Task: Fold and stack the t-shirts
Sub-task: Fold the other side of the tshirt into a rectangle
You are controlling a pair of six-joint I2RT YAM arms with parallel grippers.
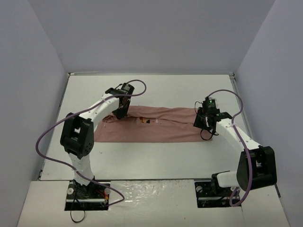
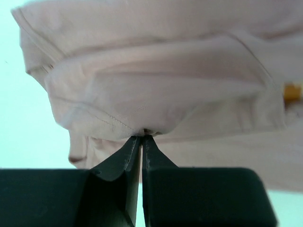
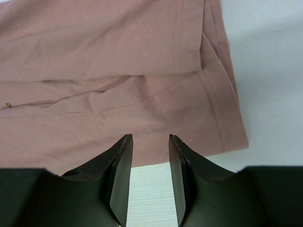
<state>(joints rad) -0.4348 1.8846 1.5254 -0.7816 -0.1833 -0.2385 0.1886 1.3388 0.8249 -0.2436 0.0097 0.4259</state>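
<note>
The salmon-pink t-shirt [image 1: 156, 126] lies folded lengthwise into a long band across the middle of the white table [image 1: 156, 90], with its small graphic [image 1: 147, 121] showing near the centre. My left gripper [image 1: 121, 112] is at the shirt's left end, shut on a pinch of its fabric [image 2: 142, 131], which bunches above the fingertips [image 2: 150, 146]. My right gripper [image 1: 204, 124] is open over the shirt's right end, its fingers [image 3: 124, 156] just above the hemmed edge [image 3: 189, 118] with nothing between them.
Grey walls enclose the table on three sides. Both arm bases stand at the near edge, and purple cables [image 1: 52, 137] loop from the arms. Bare white table lies in front of and behind the shirt.
</note>
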